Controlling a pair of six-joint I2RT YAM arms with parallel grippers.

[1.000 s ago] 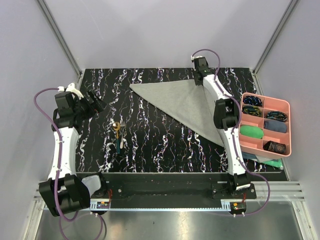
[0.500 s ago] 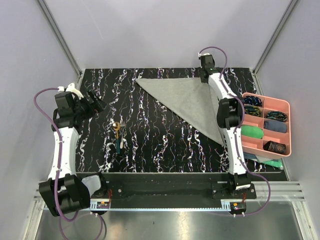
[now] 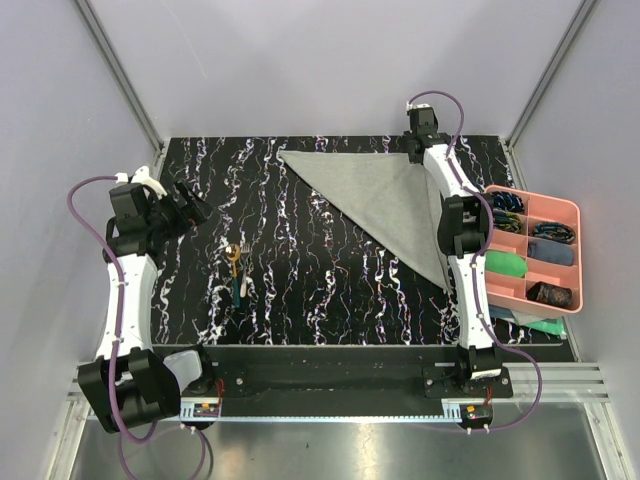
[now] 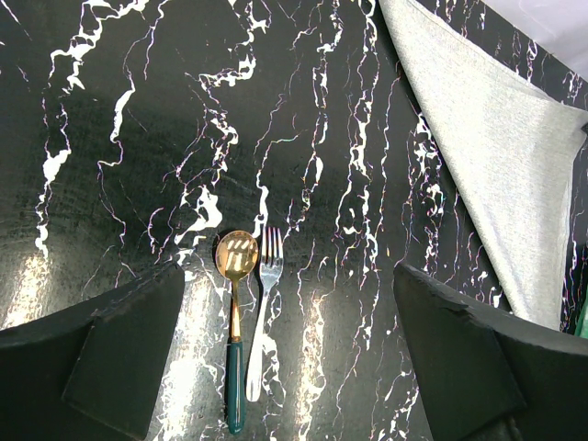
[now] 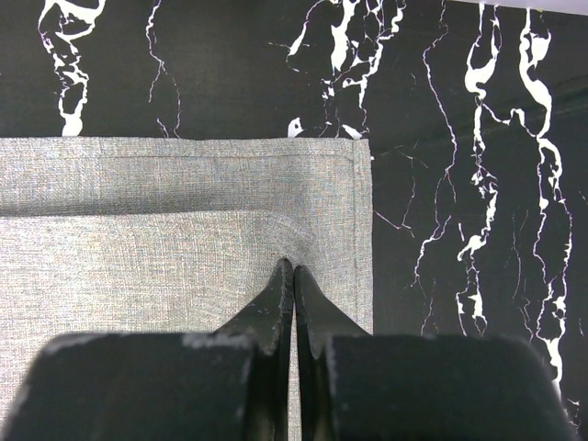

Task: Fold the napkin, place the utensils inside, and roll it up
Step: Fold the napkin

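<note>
The napkin [image 3: 385,205] lies folded into a grey triangle at the back right of the black marbled table; it also shows as napkin [image 4: 496,156] and napkin [image 5: 138,239]. My right gripper [image 3: 415,150] [image 5: 294,266] is shut on the napkin near its far right corner, and the cloth puckers at the fingertips. The utensils [image 3: 237,272] lie side by side at the left: a gold spoon [image 4: 235,266] with a teal handle and a fork [image 4: 266,276]. My left gripper [image 3: 195,205] [image 4: 303,276] hangs open above them, touching nothing.
A pink tray [image 3: 575,215] with compartments of dark items and a green cloth sits at the right edge, beside the right arm. A teal cloth [image 3: 545,325] pokes out under its near side. Grey walls enclose the table.
My right gripper has moved right and farther back, dragging the napkin's corner with it, so the whole triangle has shifted right. The left arm and utensils have not moved.
</note>
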